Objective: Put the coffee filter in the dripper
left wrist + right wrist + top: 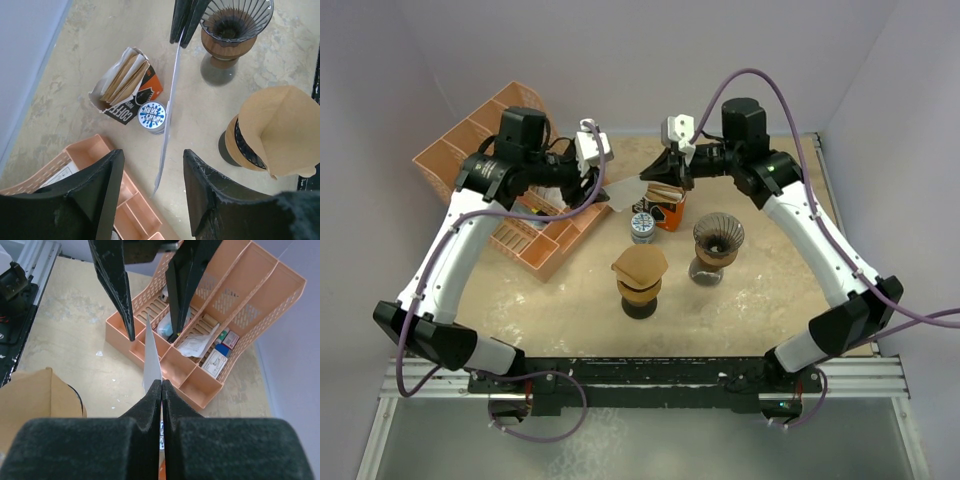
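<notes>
the right tool was pinched shut on one edge of the white filter, holding it flat in the air, well apart from the empty dripper. the left tool stood wide, a jaw on either side of the far end, apparently not touching it. gripped only by that edge, the thin sheet could slip or crease if the left tool closed off-centre, and an unopened filter would likely perch on the dripper's rim.

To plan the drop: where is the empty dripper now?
In the top view, the empty dripper stands right of centre, just right of the filter-topped dripper.
</notes>
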Robot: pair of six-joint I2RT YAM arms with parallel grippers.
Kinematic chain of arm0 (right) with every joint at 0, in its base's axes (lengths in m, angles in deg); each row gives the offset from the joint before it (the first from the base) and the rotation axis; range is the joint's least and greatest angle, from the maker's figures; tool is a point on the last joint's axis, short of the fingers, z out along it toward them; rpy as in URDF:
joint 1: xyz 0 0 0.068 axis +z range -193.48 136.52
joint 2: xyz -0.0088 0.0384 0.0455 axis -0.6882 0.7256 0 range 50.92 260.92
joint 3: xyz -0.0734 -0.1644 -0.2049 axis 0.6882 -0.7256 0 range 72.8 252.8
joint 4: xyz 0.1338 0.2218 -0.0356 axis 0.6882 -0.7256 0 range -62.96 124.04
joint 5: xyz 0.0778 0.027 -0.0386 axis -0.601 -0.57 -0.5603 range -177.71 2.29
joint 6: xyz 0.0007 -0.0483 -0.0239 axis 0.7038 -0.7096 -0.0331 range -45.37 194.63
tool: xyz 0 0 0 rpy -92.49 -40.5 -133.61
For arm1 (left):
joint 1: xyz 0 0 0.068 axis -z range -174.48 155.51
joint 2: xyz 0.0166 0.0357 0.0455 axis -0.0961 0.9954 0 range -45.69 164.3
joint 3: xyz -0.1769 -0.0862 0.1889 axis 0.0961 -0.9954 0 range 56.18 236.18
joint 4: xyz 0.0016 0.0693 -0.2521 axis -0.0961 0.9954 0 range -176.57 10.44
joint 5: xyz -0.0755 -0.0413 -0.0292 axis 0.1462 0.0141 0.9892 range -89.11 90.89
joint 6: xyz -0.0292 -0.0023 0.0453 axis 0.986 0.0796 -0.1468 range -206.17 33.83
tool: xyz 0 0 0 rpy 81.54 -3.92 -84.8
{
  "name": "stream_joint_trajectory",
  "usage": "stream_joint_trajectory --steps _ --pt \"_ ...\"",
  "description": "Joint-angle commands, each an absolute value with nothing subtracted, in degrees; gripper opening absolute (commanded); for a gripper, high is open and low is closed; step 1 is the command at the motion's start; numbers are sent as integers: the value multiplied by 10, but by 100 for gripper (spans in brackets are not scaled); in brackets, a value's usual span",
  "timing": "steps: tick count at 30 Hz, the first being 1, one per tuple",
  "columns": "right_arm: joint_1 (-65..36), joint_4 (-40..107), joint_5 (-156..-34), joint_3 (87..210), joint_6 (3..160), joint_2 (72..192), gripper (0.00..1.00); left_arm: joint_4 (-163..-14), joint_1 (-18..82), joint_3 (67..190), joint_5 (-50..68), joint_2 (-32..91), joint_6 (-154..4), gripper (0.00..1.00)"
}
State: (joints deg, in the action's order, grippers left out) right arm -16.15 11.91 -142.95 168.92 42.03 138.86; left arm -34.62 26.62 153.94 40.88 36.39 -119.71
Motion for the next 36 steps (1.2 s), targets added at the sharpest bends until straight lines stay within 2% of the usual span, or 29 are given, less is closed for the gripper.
stream_joint_trajectory --steps 1,6,12,14,16,18,22,25,27,36 --pt "-161 142 -1444 1690 412 1357 0 -368 269 1535 455 369 -1186 50" --pt "-161 142 -1446 1691 408 1359 0 -371 270 1532 456 370 -1185 40" --pt "-161 140 -1450 1692 404 1363 0 -379 270 1530 464 371 -1177 21" --pt "-161 140 -1448 1691 404 1364 0 -380 270 1529 465 370 -1176 13" --pt "-161 142 -1450 1690 407 1364 0 -380 270 1527 466 364 -1178 1" --pt "-161 152 -1453 1688 421 1361 1 -381 269 1522 468 352 -1181 0" --pt "-161 189 -1452 1668 440 1347 26 -391 265 1494 466 314 -1188 0" --pt "-162 227 -1443 1638 465 1325 37 -394 248 1475 480 288 -1190 0" --pt "-161 257 -1435 1620 483 1310 50 -404 228 1463 499 272 -1183 0" --pt "-162 364 -1423 1596 570 1289 61 -536 160 1417 582 221 -1023 0"
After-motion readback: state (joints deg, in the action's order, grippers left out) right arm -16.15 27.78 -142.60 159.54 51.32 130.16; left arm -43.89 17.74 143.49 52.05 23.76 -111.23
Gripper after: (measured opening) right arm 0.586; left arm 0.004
